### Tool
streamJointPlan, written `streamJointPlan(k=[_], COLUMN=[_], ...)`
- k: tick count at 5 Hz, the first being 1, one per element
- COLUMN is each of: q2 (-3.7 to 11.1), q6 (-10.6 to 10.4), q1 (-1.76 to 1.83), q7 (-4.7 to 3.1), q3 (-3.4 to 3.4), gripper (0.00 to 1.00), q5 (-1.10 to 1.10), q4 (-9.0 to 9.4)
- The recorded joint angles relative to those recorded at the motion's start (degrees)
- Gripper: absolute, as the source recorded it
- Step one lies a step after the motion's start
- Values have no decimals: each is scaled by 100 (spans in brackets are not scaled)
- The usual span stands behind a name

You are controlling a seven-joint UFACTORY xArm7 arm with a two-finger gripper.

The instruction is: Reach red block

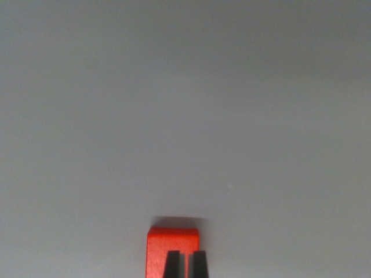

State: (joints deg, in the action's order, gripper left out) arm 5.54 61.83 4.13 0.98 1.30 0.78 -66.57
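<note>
Gripper (pixel 186 265), fingers nearly together with a thin gap, hangs over the red block (pixel 172 243) on the grey tabletop (pixel 185 116); contact seemingly unmade, so descend slowly, centred.

A plain, pale grey surface (pixel 185 116) fills nearly the whole wrist view, smooth and matte, with no edges or seams showing. The light is soft and even, slightly darker toward the top corners and brighter across the middle.

You see red block (pixel 168 246) at bottom edge on plain grey surface (pixel 185 116); dark gripper (pixel 186 264) fingertips nearly together, overlapping block's near face
</note>
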Motion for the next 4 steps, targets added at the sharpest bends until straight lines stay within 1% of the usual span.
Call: streamJointPlan(k=[1,2,3,4], q2=[0,55,55,108], q6=[0,-273,-273,-542], q1=[0,13,13,26], q7=[0,6,6,13], q3=[0,-9,-9,-17], gripper=[0,0,0,0], q5=[0,3,3,5], q4=[0,209,209,414])
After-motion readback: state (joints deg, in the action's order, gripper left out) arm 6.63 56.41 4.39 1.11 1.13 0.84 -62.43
